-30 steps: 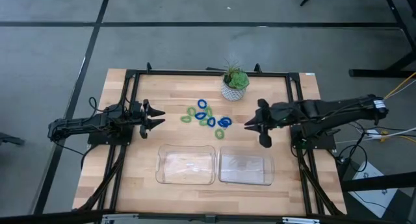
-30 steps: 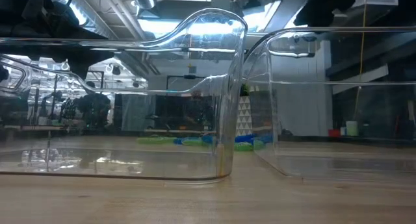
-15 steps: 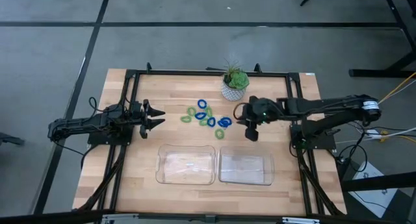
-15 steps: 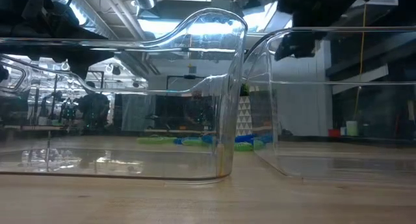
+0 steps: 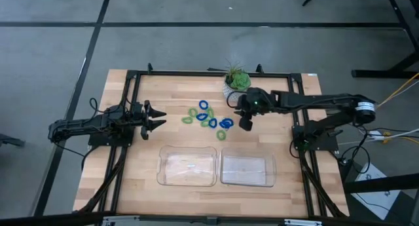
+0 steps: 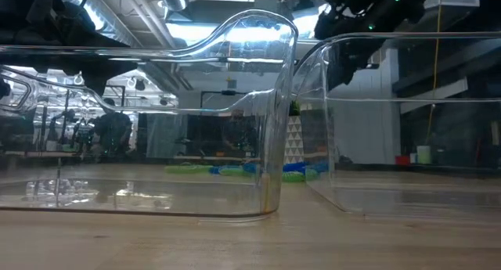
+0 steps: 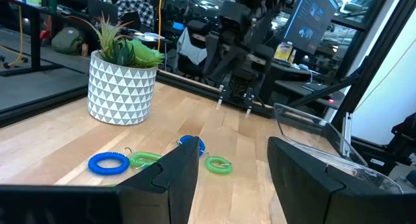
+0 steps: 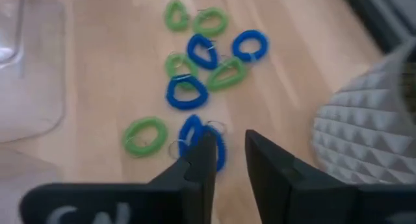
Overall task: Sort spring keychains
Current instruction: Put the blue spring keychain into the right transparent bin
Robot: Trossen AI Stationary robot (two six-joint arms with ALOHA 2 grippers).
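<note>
Ten or so spring keychains (image 5: 209, 116) lie unsorted mid-tabletop toward the far edge, both clear trays (image 5: 187, 166) bare, as the right tool (image 5: 243, 124), fingers slightly parted and empty, nears them.

A grey floor (image 5: 59, 36) with dark seam lines surrounds the wooden table (image 5: 177, 137). Ceiling lights (image 6: 207, 27) glow at twelve o'clock.

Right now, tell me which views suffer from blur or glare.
Right wrist view: blurred; the blue and green coiled plastic spring keychains look soft-edged. Low view: ceiling lights glare across the clear plastic trays, whose curved walls warp the room behind. High view: even light, soft shadows.
</note>
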